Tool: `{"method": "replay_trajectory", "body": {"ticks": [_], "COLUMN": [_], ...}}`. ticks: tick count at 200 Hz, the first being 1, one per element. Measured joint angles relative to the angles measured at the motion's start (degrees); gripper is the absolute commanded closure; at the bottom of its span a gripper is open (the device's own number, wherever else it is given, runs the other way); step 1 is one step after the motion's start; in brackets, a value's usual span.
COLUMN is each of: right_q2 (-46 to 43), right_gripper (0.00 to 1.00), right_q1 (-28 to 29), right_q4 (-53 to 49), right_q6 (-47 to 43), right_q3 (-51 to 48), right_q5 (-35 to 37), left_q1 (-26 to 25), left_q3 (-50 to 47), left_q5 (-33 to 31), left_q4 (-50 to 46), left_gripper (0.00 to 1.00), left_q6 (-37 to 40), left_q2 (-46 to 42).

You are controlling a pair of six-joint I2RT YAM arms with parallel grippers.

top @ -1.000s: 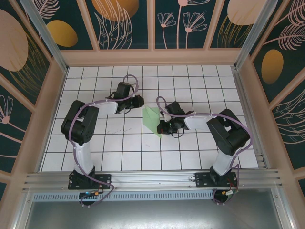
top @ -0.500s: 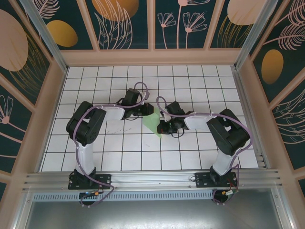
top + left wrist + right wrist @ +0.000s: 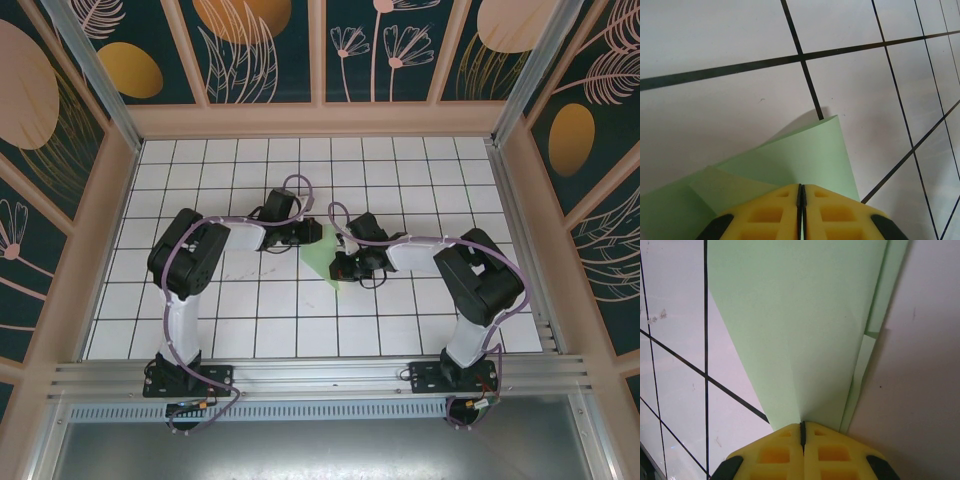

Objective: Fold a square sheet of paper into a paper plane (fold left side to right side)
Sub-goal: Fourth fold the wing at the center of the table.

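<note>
Overhead view. The paper plane (image 3: 320, 252), light green and partly formed, lies near the middle of the white tiled surface (image 3: 250, 300), between my two arms. It already tapers to a narrow end toward the arm bases, so I judge the early diagonal folds done.

Left wrist view. The left pincer (image 3: 801, 186) has its yellow fingers together at the wide end of the paper (image 3: 805, 155). One flap stands off the tiles and casts a shadow. I cannot tell whether a layer is nipped between the fingers or merely lies under them.

Right wrist view. The right pincer (image 3: 802, 424) is nearly closed with apparently a thin layer of paper between its fingers. Its tips rest at the narrow end of the paper (image 3: 800, 330), apparently pinning it. A centre crease runs away from the tips, and stacked layers show along one edge.

Remaining, by my reading: carry the raised left flap across to the right, flatten the crease, then form the wings.
</note>
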Motion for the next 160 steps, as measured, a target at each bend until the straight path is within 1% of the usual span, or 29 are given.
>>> {"method": "replay_trajectory", "body": {"ticks": [33, 71, 107, 120, 127, 136, 153, 160], "right_q2": [0.0, 0.0, -0.1, -0.5, -0.8, -1.3, -2.8, -4.0], "right_gripper": [1.0, 1.0, 1.0, 0.93, 0.86, 0.82, 0.74, 0.69], "right_q1": [0.0, 0.0, 0.0, 0.0, 0.0, 0.0, -0.1, -0.2], "right_q4": [0.0, 0.0, 0.8, 1.4, 1.6, 1.5, 1.5, 1.7], "right_q6": [0.0, 0.0, 0.1, 0.3, 0.3, 0.7, 1.0, 0.9], "right_q3": [0.0, 0.0, -0.3, -0.7, -0.9, -1.3, -1.4, -1.4], "right_q5": [0.0, -0.2, -0.5, -0.7, -0.7, -0.7, -0.2, 0.1], "left_q1": [1.3, 5.1, 6.6, 6.6, 6.6, 6.6, 6.6, 6.6], "left_q3": [2.6, 6.1, 6.3, 4.9, 3.7, 2.0, -1.3, -2.7], "left_q5": [-0.2, -3.8, -6.0, -6.4, -6.6, -6.7, -6.3, -5.9], "left_q4": [-1.6, -2.8, -3.1, -3.6, -3.9, -4.3, -4.0, -3.7], "left_gripper": [0.86, 0.86, 0.8, 0.76, 0.73, 0.69, 0.65, 0.63], "left_q6": [0.5, 2.2, 2.9, 3.0, 3.0, 3.0, 2.4, 2.1], "left_q2": [1.3, 3.1, 2.6, 0.7, -1.0, -4.0, -10.2, -12.7]}}
